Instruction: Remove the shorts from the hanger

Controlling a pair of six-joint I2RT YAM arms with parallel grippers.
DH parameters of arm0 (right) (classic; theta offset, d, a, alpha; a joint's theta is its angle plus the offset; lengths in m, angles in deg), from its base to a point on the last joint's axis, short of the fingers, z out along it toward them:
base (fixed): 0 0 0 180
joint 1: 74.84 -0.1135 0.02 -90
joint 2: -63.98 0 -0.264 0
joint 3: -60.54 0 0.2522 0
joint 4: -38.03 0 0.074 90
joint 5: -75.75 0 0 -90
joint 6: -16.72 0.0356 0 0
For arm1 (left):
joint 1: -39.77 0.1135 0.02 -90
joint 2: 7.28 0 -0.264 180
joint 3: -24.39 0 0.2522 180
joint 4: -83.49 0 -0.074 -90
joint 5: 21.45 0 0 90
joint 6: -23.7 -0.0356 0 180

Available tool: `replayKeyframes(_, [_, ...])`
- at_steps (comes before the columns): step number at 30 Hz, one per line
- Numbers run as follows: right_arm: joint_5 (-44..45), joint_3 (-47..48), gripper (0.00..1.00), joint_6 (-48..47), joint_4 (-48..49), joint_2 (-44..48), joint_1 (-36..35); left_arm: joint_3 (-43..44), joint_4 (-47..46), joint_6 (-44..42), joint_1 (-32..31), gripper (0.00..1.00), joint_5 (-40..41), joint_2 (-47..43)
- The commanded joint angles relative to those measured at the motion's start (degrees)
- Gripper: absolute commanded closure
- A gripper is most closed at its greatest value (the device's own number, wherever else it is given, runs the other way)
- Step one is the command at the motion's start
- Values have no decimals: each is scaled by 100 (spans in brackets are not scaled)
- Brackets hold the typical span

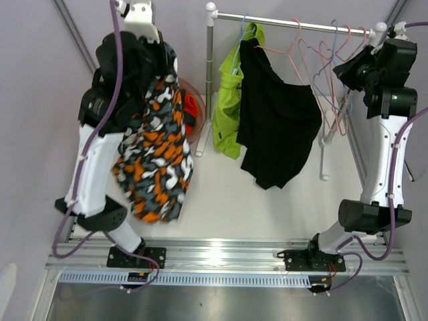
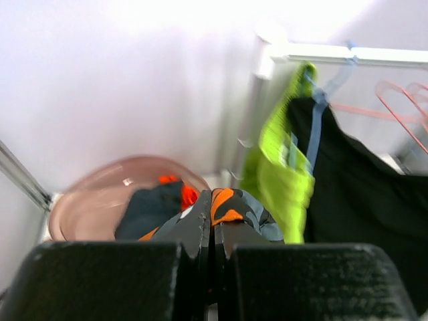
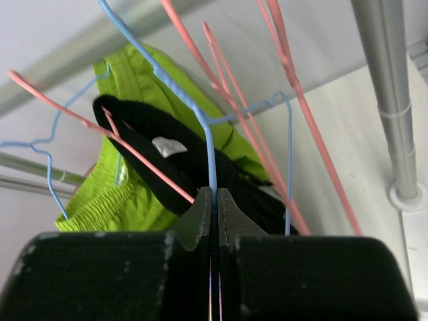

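"Orange, grey and white shorts point(image 1: 155, 150); where are they, and who has them?"

"They hang at the far left, clear of the rail point(image 1: 294, 23); your left gripper point(image 2: 211, 200) is pinched tight on a fold near the top; I see no hanger in them."

"How will they handle?"

"Light, soft and limp, I judge; they sag and swing; grip the waistband, since thin cloth may slip."

"And the right gripper point(image 3: 215, 200)?"

"Clamped on the wire of a blue hanger point(image 3: 211, 160) at the rail's right end, among pink hangers point(image 3: 291, 67)."

"What stands in the way?"

"A pink basin point(image 2: 93, 194) sits beyond the shorts; a lime garment point(image 1: 229, 100) and a black garment point(image 1: 277, 127) hang to their right, near enough to snag."
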Motion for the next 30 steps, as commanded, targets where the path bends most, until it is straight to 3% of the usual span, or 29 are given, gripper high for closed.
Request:
replayKeyframes(1, [-98, -321, 100, 47, 415, 306, 14, 903, -203, -82, 720, 100, -763, 418])
replayKeyframes(5, [-177, -1058, 100, 99, 591, 613, 14, 568, -1301, 235, 1433, 100, -941, 515])
replayKeyframes(12, [-195, -1868, 100, 20, 732, 1080, 14, 806, -2392, -483, 1882, 100, 341, 1586])
replayKeyframes(18, [-256, -2185, 100, 29, 855, 1150, 14, 104, -2174, -82, 2295, 99, 756, 2334])
replayKeyframes(21, [-283, -2273, 100, 29, 890, 1159, 14, 129, -1719, 103, 2462, 92, 739, 2868])
replayKeyframes(22, [-283, -2326, 100, 38, 899, 1159, 14, 103, -1621, 165, 2497, 89, 729, 2993])
replayKeyframes(23, [-283, -2344, 100, 29, 907, 1168, 14, 77, -1533, 217, 2524, 72, 703, 3090])
replayKeyframes(24, [-283, -2361, 100, 38, 908, 1168, 5, 85, -1332, 366, 2576, 62, 616, 3300])
replayKeyframes(25, [-283, -2387, 100, 46, 908, 1168, 14, 94, -1225, 437, 2603, 48, 537, 3363])
replayKeyframes(26, [-291, -2388, 100, 38, 908, 1168, 14, 120, -1146, 481, 2621, 24, 423, 3424])
replayKeyframes(29, [-265, -2405, 100, 20, 855, 1194, 14, 68, -882, 692, 2629, 9, 238, 3381])
replayKeyframes(30, [-248, -2397, 100, 11, 846, 1194, 14, 33, -855, 727, 2629, 8, 194, 3302])
